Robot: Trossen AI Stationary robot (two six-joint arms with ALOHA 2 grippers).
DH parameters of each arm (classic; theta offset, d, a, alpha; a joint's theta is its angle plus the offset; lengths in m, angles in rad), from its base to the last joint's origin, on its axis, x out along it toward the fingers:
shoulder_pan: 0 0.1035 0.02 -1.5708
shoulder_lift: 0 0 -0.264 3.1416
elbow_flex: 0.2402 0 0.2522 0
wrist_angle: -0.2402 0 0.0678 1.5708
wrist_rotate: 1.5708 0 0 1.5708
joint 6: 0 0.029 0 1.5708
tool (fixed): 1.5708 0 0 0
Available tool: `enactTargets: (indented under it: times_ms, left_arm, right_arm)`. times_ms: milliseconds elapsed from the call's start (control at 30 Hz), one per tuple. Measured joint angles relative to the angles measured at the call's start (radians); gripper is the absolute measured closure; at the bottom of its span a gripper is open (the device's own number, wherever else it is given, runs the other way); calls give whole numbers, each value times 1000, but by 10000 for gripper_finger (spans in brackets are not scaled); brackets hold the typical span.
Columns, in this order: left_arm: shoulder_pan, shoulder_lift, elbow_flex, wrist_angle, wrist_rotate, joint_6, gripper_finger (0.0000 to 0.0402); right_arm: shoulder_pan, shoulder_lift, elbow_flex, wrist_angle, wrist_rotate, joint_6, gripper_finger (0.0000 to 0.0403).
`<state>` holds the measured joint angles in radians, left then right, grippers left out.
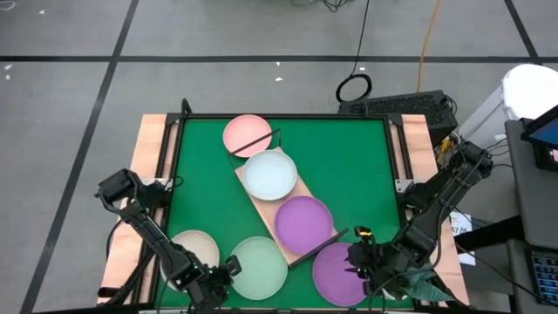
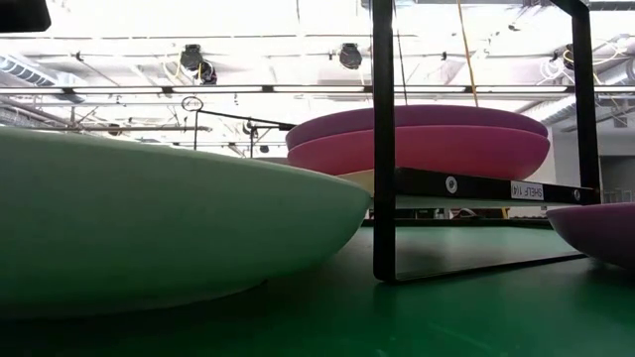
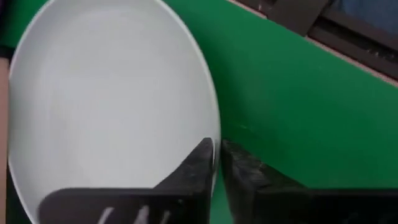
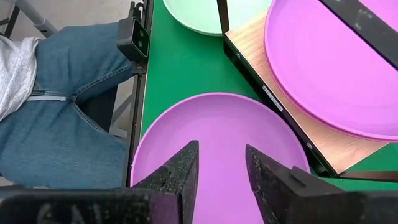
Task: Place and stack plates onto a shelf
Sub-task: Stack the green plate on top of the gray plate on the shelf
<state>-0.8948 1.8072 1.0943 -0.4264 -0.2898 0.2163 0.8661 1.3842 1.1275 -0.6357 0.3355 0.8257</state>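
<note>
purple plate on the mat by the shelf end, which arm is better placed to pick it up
Right. The right gripper is open directly over the purple plate; the left gripper is at the mint plate.

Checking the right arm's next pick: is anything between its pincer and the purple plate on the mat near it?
Nothing visible. The right pincer is open directly over the purple plate lying on the green mat, with bare plate surface ahead of its fingers. The shelf stands beside that plate, not between.

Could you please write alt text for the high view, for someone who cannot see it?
A wooden shelf lies diagonally on a green mat, carrying a pale blue plate and a purple plate. Pink, beige, mint and purple plates surround it.
</note>
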Motion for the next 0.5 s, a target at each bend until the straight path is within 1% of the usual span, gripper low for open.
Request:
enactTargets:
  times_ms: [67,167,400,500]
  left_arm:
    - [4,0,0,-8,5,10,387]
    - [12,0,0,-13,9,-2,390]
    - [16,0,-1,-15,-24,-17,331]
    - [19,0,-1,-15,-17,-14,321]
  right_arm:
    - [0,0,0,0,0,0,289]
    - [0,0,0,3,0,0,289]
    - [0,0,0,3,1,0,289]
    - [0,0,0,3,2,-3,289]
